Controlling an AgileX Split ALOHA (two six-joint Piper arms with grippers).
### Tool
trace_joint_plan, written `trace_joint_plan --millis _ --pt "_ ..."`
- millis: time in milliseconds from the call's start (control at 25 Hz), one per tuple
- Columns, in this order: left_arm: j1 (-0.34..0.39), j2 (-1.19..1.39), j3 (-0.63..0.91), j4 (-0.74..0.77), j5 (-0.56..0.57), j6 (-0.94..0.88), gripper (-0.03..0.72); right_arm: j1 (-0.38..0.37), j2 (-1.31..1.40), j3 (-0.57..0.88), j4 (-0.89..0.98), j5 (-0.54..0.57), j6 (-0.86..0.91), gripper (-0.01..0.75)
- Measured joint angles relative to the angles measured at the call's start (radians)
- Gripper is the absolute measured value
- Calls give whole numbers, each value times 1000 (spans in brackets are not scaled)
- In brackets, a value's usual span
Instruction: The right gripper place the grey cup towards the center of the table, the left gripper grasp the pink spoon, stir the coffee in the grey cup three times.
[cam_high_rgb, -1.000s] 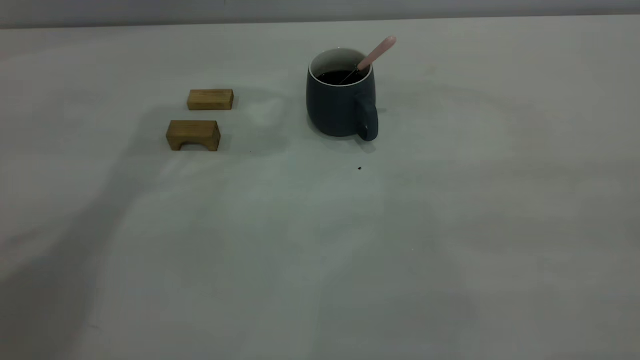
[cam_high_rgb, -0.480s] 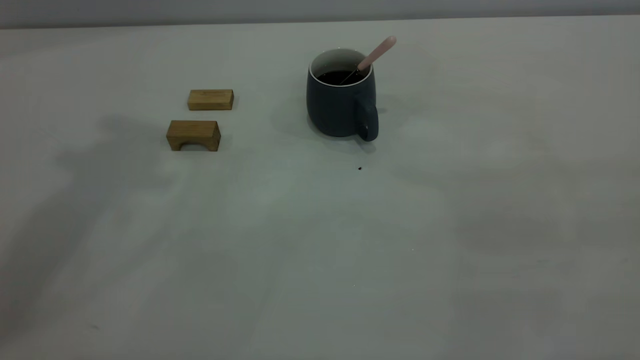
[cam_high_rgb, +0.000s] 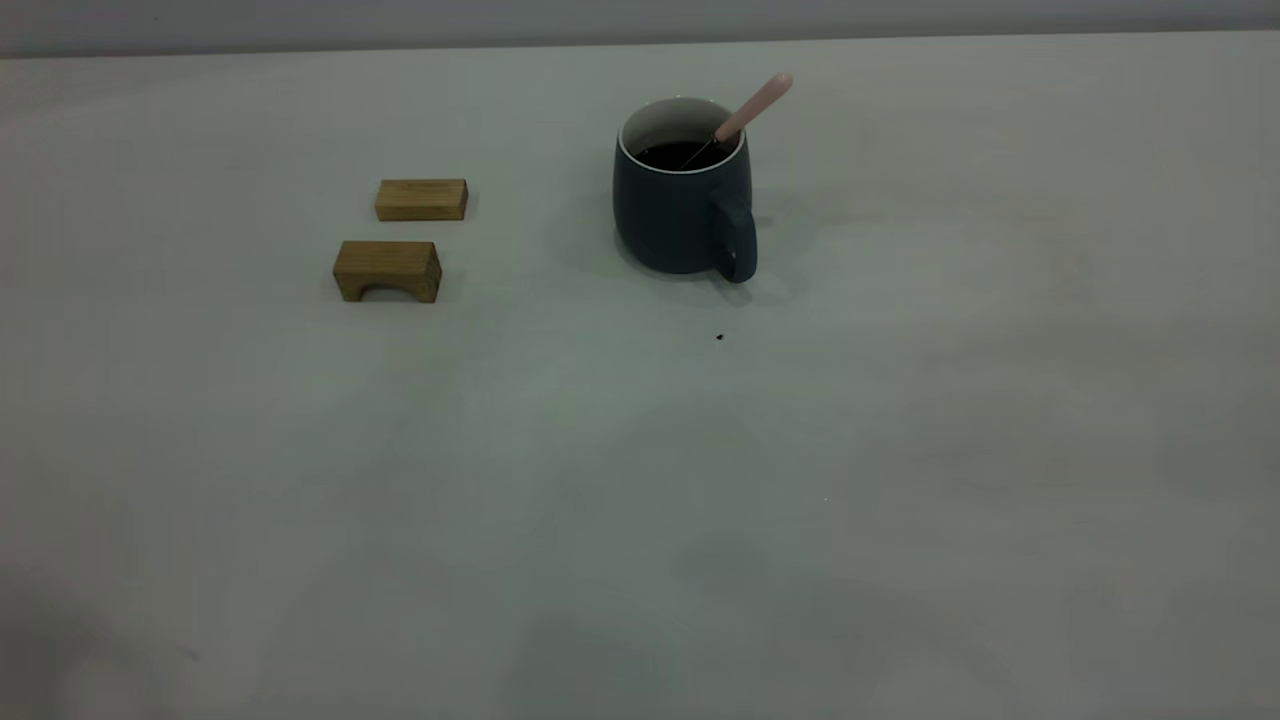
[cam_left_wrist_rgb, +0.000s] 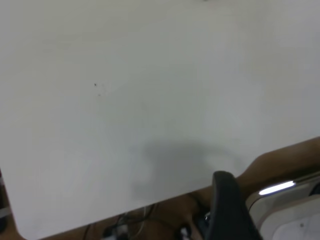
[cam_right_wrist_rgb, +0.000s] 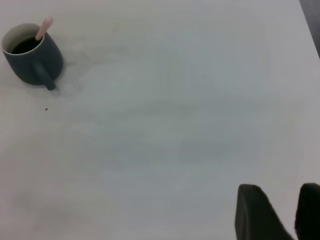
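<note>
The grey cup (cam_high_rgb: 672, 215) stands upright at the far middle of the table (cam_high_rgb: 700, 500), its handle turned toward the front. Dark coffee (cam_high_rgb: 680, 154) fills it. The pink spoon (cam_high_rgb: 755, 105) leans in the cup, handle pointing up and to the right over the rim. Neither arm shows in the exterior view. In the right wrist view the cup (cam_right_wrist_rgb: 31, 57) and spoon (cam_right_wrist_rgb: 44, 27) are far off, and the right gripper (cam_right_wrist_rgb: 280, 188) is partly shut and empty above bare table. The left gripper (cam_left_wrist_rgb: 226, 197) shows only as a black part by the table's edge.
Two tan wooden blocks lie left of the cup: a flat one (cam_high_rgb: 421, 199) and an arch-shaped one (cam_high_rgb: 387, 270) in front of it. A tiny dark speck (cam_high_rgb: 719, 337) sits just in front of the cup. Floor and cables (cam_left_wrist_rgb: 125, 227) lie beyond the table's edge.
The broad shadow on the table's left has slid off toward the front. Cup, spoon and blocks have not moved.
</note>
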Motion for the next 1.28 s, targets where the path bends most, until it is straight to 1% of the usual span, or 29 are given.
trace_joint_plan --millis 80,120,320,400,560,800,1000,1280 --pt "19 -139 78 -23 -3 -13 510 0 0 0 0 0 0 240" --pt "40 -204 117 -29 -4 -16 510 0 0 0 0 0 0 240" --pt "171 -428 285 -35 -5 -24 508 0 0 0 0 0 0 240" --pt "195 -489 335 -49 -14 -25 508 0 0 0 0 0 0 240" --pt "220 -588 419 -99 -43 -25 508 0 0 0 0 0 0 240" --pt "265 -691 429 -112 -42 -20 508 0 0 0 0 0 0 240" --pt "319 -781 429 -113 -42 -20 508 0 0 0 0 0 0 240" --pt "323 -795 429 -113 -40 -20 508 0 0 0 0 0 0 240"
